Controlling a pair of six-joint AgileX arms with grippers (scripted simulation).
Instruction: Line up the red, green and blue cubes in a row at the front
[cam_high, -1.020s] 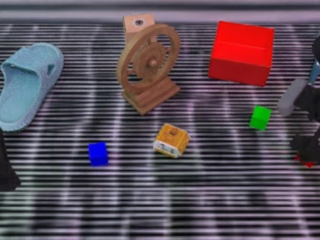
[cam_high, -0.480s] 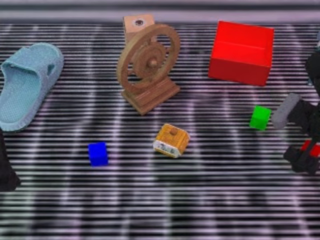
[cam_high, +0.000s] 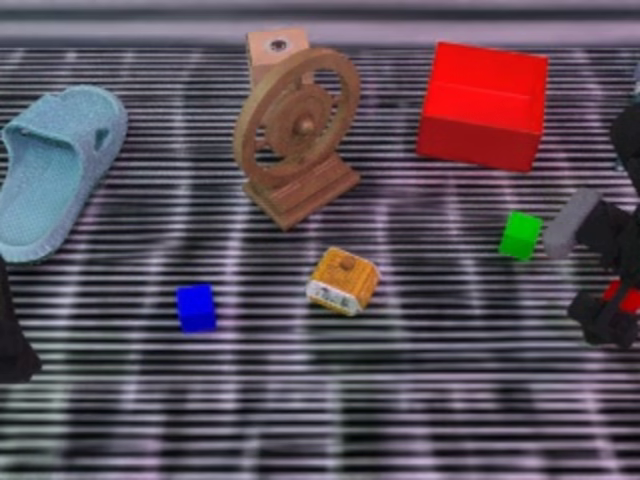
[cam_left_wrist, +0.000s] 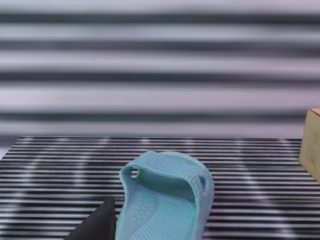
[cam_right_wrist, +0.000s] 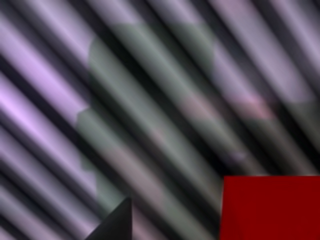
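Note:
The green cube (cam_high: 520, 235) sits on the striped table, right of centre. The blue cube (cam_high: 196, 307) sits left of centre, nearer the front. My right gripper (cam_high: 612, 310) hangs at the table's right edge, open around the red cube (cam_high: 621, 293), which shows between its dark fingers. The right wrist view has the red cube (cam_right_wrist: 270, 207) close up, beside one dark finger (cam_right_wrist: 114, 222), with a soft shadow on the stripes below. My left arm (cam_high: 12, 340) is parked at the left edge.
An orange-topped toy block (cam_high: 343, 281) lies at the centre. Behind it stand a wooden wheel (cam_high: 298, 130) and a tan box (cam_high: 277, 48). A large red open box (cam_high: 483, 105) is back right. A light blue slipper (cam_high: 55, 165) lies back left.
The right gripper has moved toward the front and a little inward over the last second, then held still. The green and blue cubes and the left arm have not moved.

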